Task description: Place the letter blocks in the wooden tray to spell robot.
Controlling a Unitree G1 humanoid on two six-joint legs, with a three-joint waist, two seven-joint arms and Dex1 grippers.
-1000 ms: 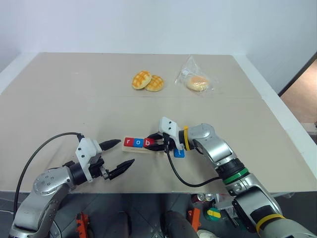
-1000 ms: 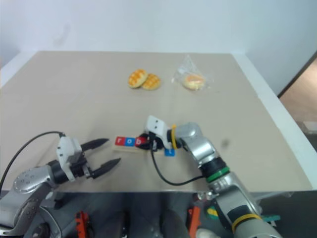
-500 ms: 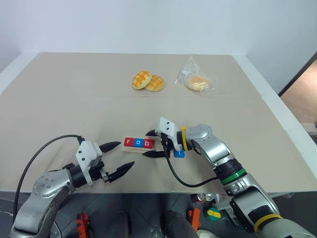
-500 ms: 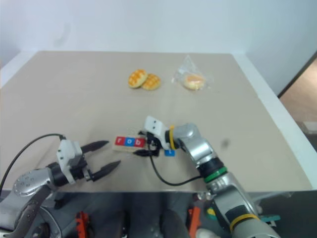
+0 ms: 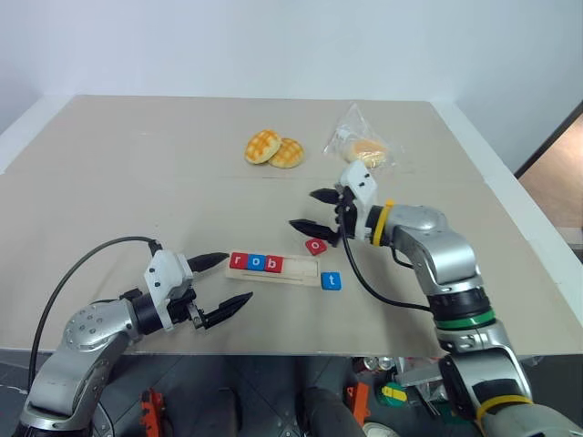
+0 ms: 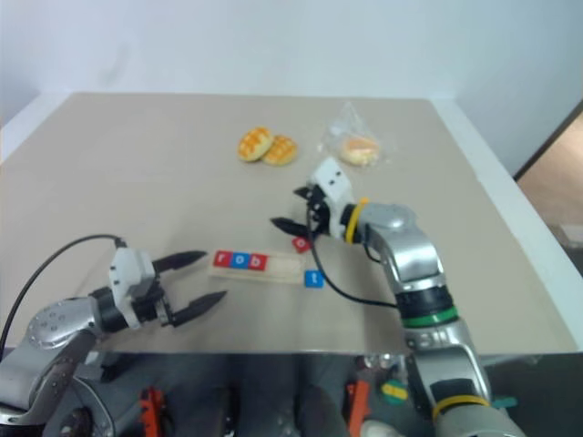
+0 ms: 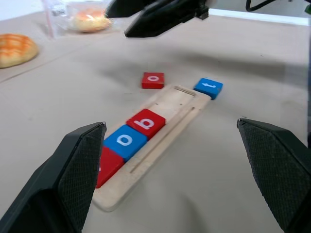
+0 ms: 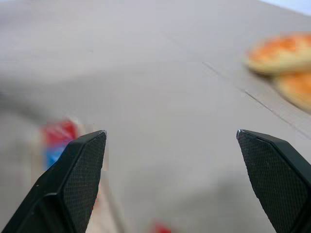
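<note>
While the long pale wooden tray (image 5: 273, 267) lies near the front edge of the desk (image 5: 137, 182), roughly midway along that edge, its long axis runs side to side, parallel with that edge. Three flat square letter blocks fill its left part: a red r (image 5: 239, 261), a blue o (image 5: 255, 263) and a red b (image 5: 271, 264), all reading upright toward the robot; the right part of the groove is bare. The loose red o block (image 5: 315, 246) lies on the desk just behind the tray's right end, turned askew, and the blue t block (image 5: 331, 281) lies just off that right end, toward the front edge.

The right gripper (image 5: 311, 210), jaws spread and pinching nothing, hangs above the desk just behind the red o block, so that block lies forward of it, toward the robot, and is nearer this arm. The left gripper (image 5: 219, 288), also spread and bare, hovers low beside the tray's left end.

Two golden buns (image 5: 273, 148) and a bagged bun (image 5: 364, 148) sit well apart, toward the far edge.
</note>
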